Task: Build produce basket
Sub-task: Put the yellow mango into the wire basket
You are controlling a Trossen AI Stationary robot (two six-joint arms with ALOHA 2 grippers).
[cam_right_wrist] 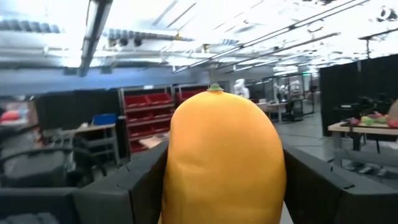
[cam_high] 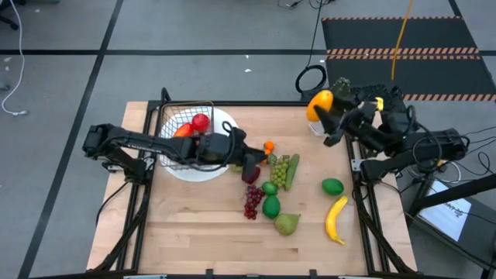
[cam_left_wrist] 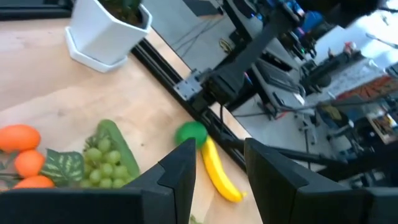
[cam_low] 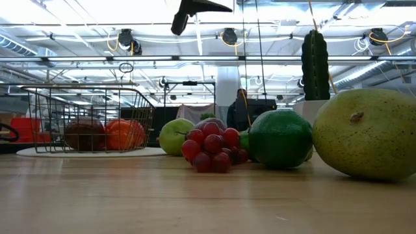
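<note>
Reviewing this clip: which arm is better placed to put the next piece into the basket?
Right, probably. The right gripper already clamps an orange-yellow fruit, raised near the table's far right corner. The left gripper is open and empty beside the basket, over the produce pile.

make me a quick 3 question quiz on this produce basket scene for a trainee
1. True or false: the right gripper is shut on a yellow-orange fruit.
2. What does the basket rest on? A) the bare wood B) a white plate C) the white pot
3. Fill in: the banana lies on the table just in front of a loose green ____.

Key
1. True; it is held up near the table's far right corner.
2. B
3. Lime. The left gripper, open and empty, hangs beside the basket over the produce pile.
</note>
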